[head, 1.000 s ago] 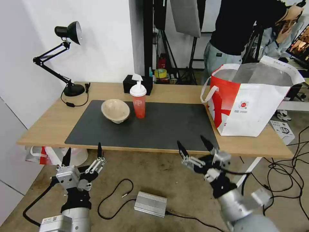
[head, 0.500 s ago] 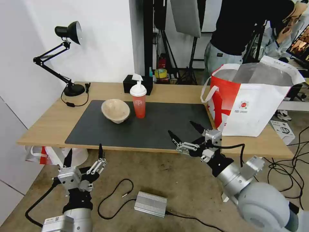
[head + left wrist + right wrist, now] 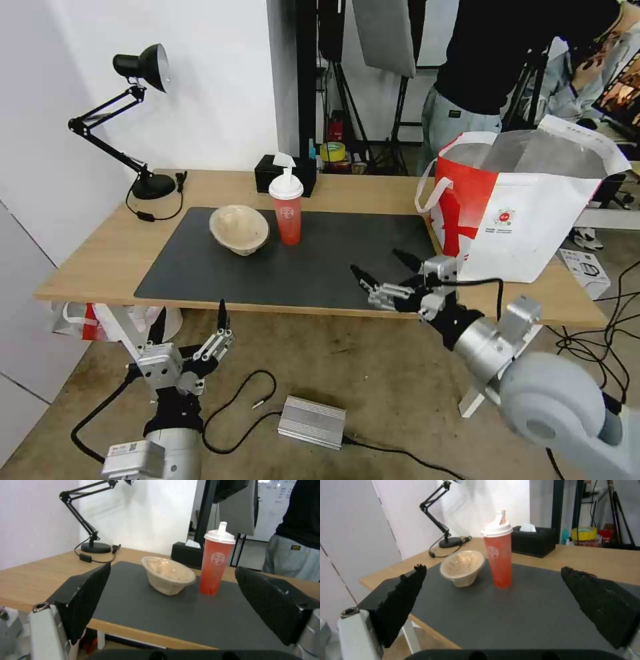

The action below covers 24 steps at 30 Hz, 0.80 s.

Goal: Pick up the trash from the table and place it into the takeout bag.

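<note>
The cup (image 3: pixel 286 208) stands upright on the mat (image 3: pixel 333 267), just beside the tilted beige bowl (image 3: pixel 239 229), both toward the counter's (image 3: pixel 93 257) far side. The bag (image 3: pixel 527 200) stands at the counter's right end, mouth wide, ready to take trash. The right pincer (image 3: pixel 385 268) hovers over the mat's near edge, fingers spread and aimed at the cup, likely lining up a grasp. The left pincer (image 3: pixel 191 325), also spread, waits above counter height, in front of the counter's front edge.
</note>
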Motion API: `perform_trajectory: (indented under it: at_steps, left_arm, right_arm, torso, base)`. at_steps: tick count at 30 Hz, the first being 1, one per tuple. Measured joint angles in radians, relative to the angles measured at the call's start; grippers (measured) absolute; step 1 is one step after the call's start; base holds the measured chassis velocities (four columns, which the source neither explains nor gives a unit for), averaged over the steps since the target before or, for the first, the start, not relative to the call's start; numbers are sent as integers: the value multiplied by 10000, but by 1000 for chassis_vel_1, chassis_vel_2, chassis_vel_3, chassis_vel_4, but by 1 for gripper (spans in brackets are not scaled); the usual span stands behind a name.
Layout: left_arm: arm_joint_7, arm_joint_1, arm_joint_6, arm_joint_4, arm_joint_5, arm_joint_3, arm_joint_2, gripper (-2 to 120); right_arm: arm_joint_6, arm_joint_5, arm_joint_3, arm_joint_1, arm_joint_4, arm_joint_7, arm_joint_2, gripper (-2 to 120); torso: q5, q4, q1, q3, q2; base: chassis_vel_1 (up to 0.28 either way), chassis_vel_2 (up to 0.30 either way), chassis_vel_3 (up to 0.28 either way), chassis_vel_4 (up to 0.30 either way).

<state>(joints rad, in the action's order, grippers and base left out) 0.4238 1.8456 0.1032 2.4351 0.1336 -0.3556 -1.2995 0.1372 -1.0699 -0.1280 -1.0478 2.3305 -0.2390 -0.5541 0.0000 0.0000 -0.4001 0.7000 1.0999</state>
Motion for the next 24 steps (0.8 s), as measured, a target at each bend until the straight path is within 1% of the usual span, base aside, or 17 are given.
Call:
perform_trajectory:
  at_steps: [3, 5, 8, 15, 20, 24]
  left_arm:
    - [-15, 27, -1, 17, -80, 32, -79, 100]
    - [-16, 27, -1, 17, -91, 36, -93, 100]
    - [-18, -17, -7, 11, -116, 17, -149, 100]
    - [-17, -16, -18, 17, -126, 10, -211, 100]
    - [-18, -37, -21, 1, -136, 10, -237, 100]
    - [-22, -34, -20, 9, -139, 31, -258, 100]
  right_arm:
    - [301, -246, 200, 669, -236, -201, 3, 100]
    - [388, -288, 245, 807, -315, -281, -10, 100]
    - [651, -384, 409, 1289, -745, -460, -157, 100]
    - [908, -534, 737, 1879, -1336, -522, -380, 100]
    - [1169, -623, 1275, 2560, -1837, -562, -521, 100]
    - [1404, -707, 1521, 2949, -2138, -544, -615, 100]
  torso:
    - [0, 0, 0, 0, 0]
    - [-1, 0, 0, 0, 0]
    - [0, 0, 0, 0, 0]
    - [0, -1, 0, 0, 0]
    - [0, 0, 1, -1, 0]
    - [0, -1, 1, -1, 0]
  base:
    - [0, 0, 0, 0]
    - [0, 0, 0, 0]
    - [0, 0, 0, 0]
    - [0, 0, 0, 0]
    - [0, 0, 0, 0]
    - [0, 0, 0, 0]
